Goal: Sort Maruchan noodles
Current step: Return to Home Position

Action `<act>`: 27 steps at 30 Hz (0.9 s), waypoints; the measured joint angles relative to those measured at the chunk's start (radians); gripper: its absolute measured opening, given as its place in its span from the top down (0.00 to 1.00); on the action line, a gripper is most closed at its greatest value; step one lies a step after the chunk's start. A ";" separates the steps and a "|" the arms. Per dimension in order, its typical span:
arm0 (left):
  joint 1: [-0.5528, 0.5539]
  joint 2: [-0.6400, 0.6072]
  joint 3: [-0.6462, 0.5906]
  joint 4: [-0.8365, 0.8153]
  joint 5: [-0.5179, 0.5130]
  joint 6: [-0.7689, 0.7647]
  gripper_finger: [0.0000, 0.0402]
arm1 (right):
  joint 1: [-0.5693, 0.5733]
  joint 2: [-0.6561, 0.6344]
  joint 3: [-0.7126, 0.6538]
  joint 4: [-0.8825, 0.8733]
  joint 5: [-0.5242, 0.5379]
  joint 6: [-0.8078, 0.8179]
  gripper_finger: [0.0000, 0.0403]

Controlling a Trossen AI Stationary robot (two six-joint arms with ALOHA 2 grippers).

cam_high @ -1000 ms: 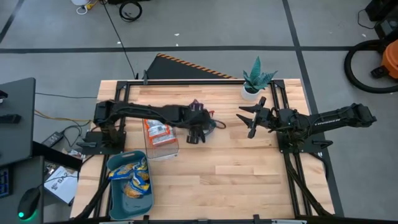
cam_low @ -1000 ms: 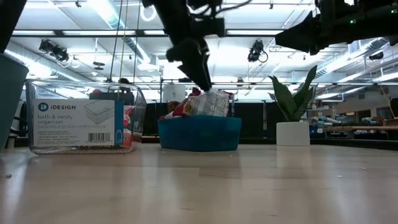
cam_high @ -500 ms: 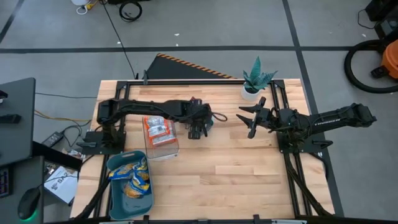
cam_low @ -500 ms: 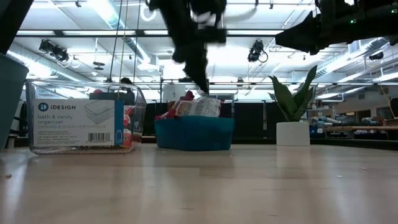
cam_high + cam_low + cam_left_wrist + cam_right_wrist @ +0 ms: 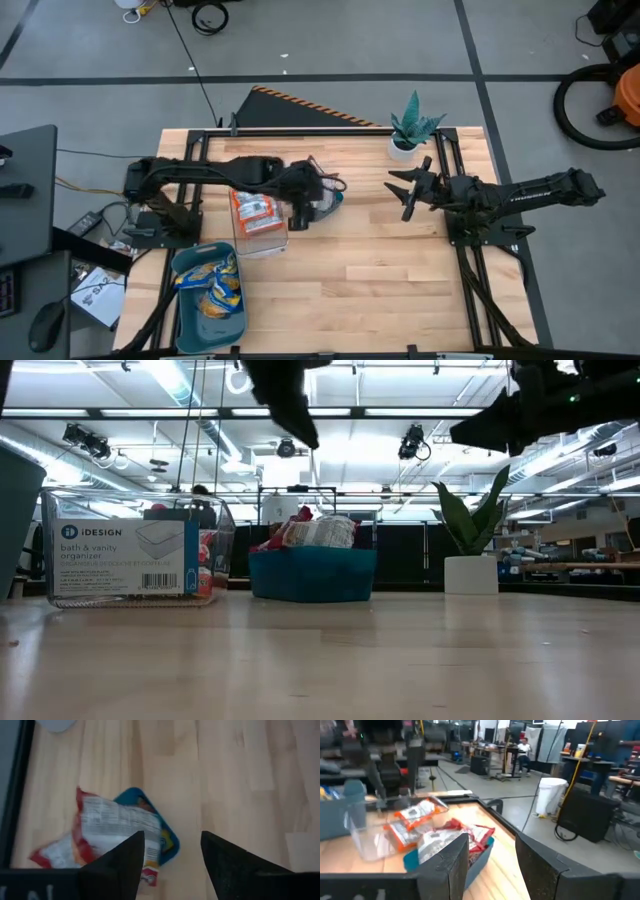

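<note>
Maruchan noodles (image 5: 117, 827), crinkly red-and-white packets, heaped in the rounded blue plastic bin (image 5: 312, 575); top one lies flat, long axis crossing the rim and overhanging. Left gripper (image 5: 172, 840) hovers above, fingers spread, empty. Right gripper (image 5: 398, 195) waits apart, fingers spread too.

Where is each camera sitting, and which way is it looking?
High view: overhead, facing straight down at the table; left gripper and right gripper show.
Low view: at table-top height, facing the blue bin; arms show up top.
Left wrist view: on that arm, facing down past its fingers.
Right wrist view: on that arm, facing across the table past its fingers.
Both wrist views share the blue bin holding red packets.
</note>
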 joint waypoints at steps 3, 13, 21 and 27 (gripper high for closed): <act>0.000 -0.113 -0.186 0.125 0.004 -0.036 0.52 | 0.002 -0.065 0.000 -0.044 -0.016 0.014 0.58; 0.035 -0.528 -0.688 0.498 0.015 -0.163 0.60 | 0.002 -0.247 0.000 -0.232 0.008 0.071 0.61; 0.057 -0.844 -0.995 0.762 0.027 -0.199 0.61 | 0.001 -0.363 -0.040 -0.254 -0.043 0.076 0.69; 0.070 -1.035 -1.161 0.887 0.024 -0.156 0.61 | -0.002 -0.425 -0.157 -0.155 -0.117 0.175 0.75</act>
